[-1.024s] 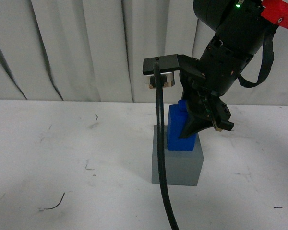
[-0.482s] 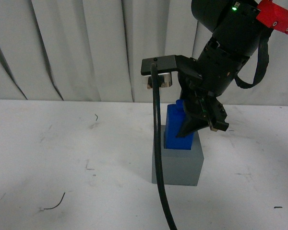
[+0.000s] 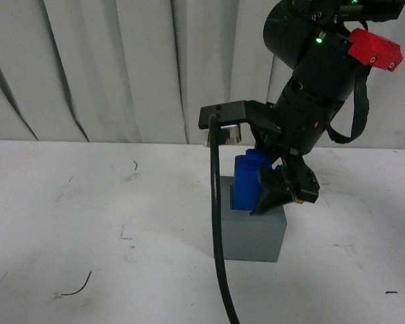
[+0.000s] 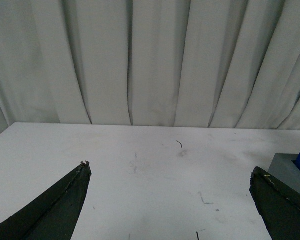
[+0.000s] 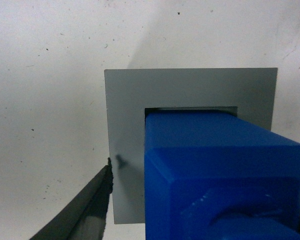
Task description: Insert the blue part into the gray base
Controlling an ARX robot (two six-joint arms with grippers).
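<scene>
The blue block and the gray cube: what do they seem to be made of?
Blue block: probably plastic, matte; even bright colour, slightly rounded edges, no glare. Gray cube: likely plastic too, matte; uniform flat gray, crisp edges.

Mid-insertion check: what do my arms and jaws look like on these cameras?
The right arm is bulky, rounded and black, with a green light, a red block and a black cable hanging off it. The right gripper and left gripper have dark, tapered jaws.

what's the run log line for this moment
matte blue rectangular block: upright, partly seated in matte gray cube base | right gripper: open, straddling block | left gripper: open, empty
</scene>
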